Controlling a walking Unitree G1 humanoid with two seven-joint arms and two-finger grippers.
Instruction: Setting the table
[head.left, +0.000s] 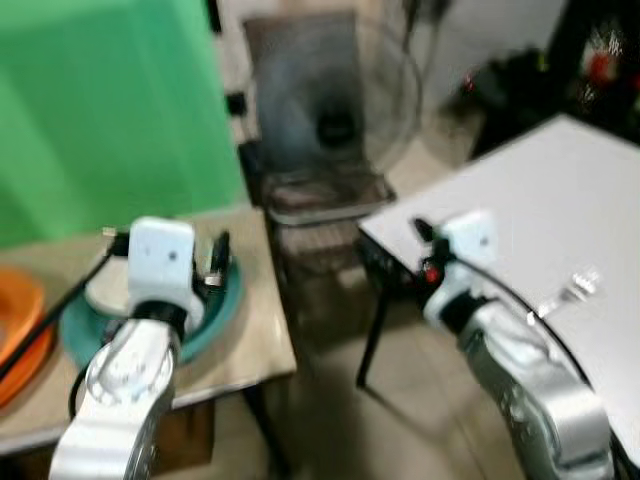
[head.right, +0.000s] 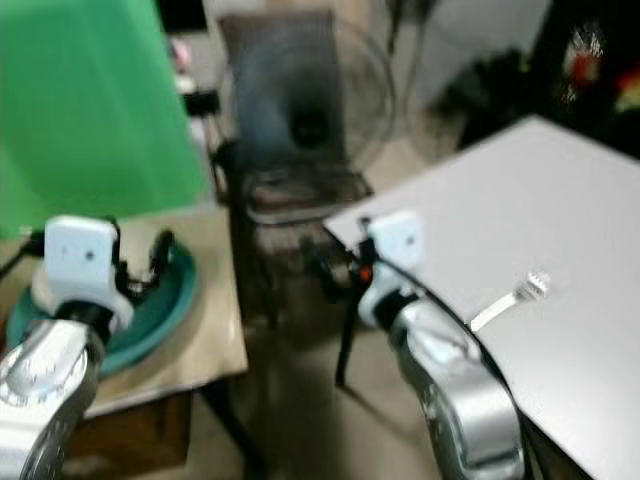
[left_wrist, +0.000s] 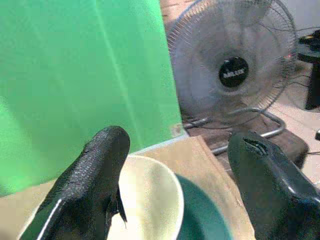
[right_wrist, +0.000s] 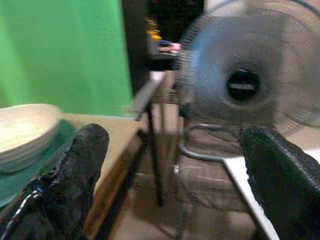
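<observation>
My left gripper (left_wrist: 175, 185), fingers spread wide, hovers directly over the cream bowl (left_wrist: 150, 200) on the teal plate (head.left: 215, 310) in the lower left of the head frame, nearer than my empty, wide-open right gripper (right_wrist: 170, 185) at centre.

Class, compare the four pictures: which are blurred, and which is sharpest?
Both eye views are smeared, so the fork and teal plate look soft; right wrist view blurs the fan; left wrist view is sharpest, its cream bowl crisp.

Bowl (left_wrist: 150, 200) on plate (head.left: 215, 310) left — fork (head.right: 510, 298) on table (head.right: 560, 200) right.
</observation>
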